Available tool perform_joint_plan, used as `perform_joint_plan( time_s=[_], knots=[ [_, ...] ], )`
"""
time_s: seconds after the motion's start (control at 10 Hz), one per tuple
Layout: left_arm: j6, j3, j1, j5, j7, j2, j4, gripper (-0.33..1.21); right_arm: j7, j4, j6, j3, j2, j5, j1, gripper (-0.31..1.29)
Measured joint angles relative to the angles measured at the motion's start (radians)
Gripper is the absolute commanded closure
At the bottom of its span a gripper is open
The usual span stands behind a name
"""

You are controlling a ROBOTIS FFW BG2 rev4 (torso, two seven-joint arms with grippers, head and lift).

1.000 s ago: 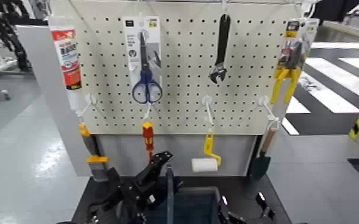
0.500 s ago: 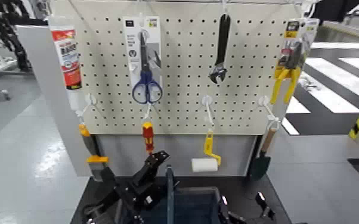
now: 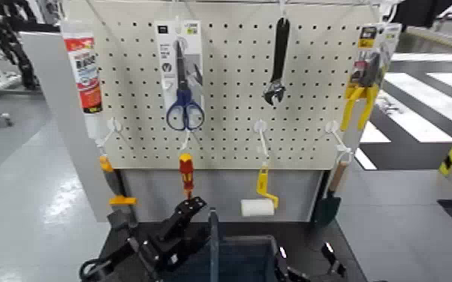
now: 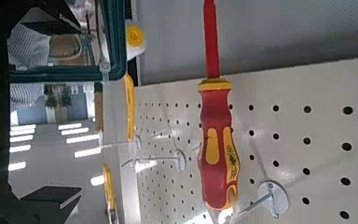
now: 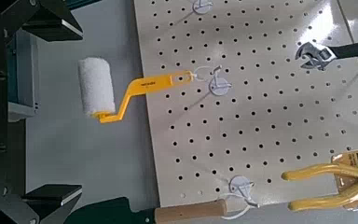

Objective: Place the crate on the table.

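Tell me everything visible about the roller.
The roller has a yellow, plastic-looking handle with small dark lettering and a cranked neck, carrying a white, fuzzy sleeve. It hangs handle-up, sleeve roughly level, in front of the grey panel below the pegboard. Only a pale loop visibly touches it, through the handle's end.

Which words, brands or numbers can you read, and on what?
None that I can quote for sure.
White tube: large print on the label, too blurred.
Scissors card: print too small.
Pliers pack: print too small.
Roller handle: tiny marking, unreadable.
Screwdriver: tiny marking on the grip, unreadable.
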Motion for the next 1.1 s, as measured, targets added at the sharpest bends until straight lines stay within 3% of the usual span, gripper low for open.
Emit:
perform_joint_plan(
  time_s=[0.2, 0.4, 1.1],
  knots=[
    [0.033, 0.077, 0.060, -0.092, 0.118, -0.016, -0.094, 0.09, 0.000, 0.000, 0.000, -0.001, 0.001, 0.000, 0.001, 0.14],
    [0.005, 0.131, 0.106, -0.279, 0.133, -0.031, -0.189, 0.09, 0.000, 0.000, 0.002, -0.001, 0.001, 0.000, 0.002, 0.14],
    [-0.384, 0.114, 0.277, -0.988, 0.085, -0.089, -0.339, 0.10, 0.000, -0.001, -0.002, -0.004, 0.002, -0.003, 0.004, 0.14]
  ],
)
